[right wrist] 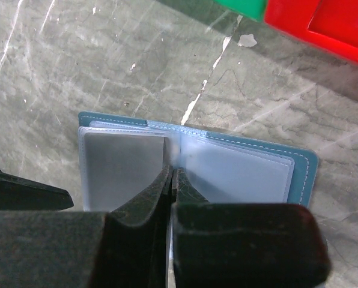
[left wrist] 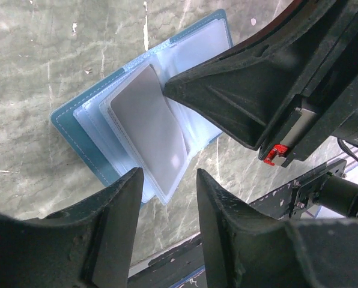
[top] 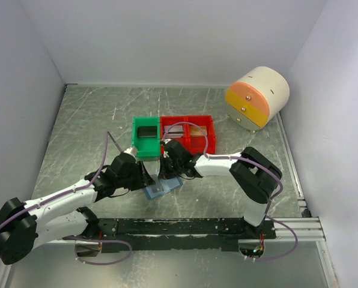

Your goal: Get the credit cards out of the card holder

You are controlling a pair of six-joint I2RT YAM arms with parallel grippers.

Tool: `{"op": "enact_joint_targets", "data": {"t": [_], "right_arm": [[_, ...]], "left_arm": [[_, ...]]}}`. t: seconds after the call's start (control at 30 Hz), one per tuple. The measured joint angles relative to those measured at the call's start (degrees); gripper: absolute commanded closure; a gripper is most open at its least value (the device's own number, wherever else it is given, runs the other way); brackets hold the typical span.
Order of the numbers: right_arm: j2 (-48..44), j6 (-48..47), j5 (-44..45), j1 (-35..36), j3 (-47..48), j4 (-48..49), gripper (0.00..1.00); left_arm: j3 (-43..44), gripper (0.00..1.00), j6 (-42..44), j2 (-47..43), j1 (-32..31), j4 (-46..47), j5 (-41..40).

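Clenched right fingers (right wrist: 172, 180) touch the open card holder (right wrist: 251, 171) at its fold, at their 12 o'clock, as half-open left fingers (left wrist: 134, 183) straddle its grey credit card (left wrist: 149, 126).

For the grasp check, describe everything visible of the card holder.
The card holder lies open, flat on the marbled table: slate-blue stitched cover underneath, clear sleeves inside, a grey card in one. The shut right gripper touches it at the fold; the left gripper, jaws apart, straddles the card's sleeve edge.
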Motion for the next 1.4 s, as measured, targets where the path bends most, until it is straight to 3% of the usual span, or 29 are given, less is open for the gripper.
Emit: {"op": "enact_joint_targets", "data": {"t": [0.33,0.63,1.03,1.4], "right_arm": [[0.0,-0.1,-0.3,-0.1,0.0,0.0,0.99],[0.0,-0.2,-0.4,-0.1,0.0,0.0,0.98],[0.5,-0.3,-1.4,-0.4,0.1,0.1,0.97],[1.0,-0.5,-1.8,-0.4,0.6,0.0,0.97]], "left_arm": [[-0.1,0.59,-1.5,0.3,-0.4,0.3,-1.1],[-0.4,0.54,-2.1,2.3,-0.7,0.3,-2.2],[-0.4,0.54,-2.2,2.6,-1.1,-0.1,-3.9],[0.8,0.51,-3.0,-4.9,-2.0,-1.3,-6.6]]}}
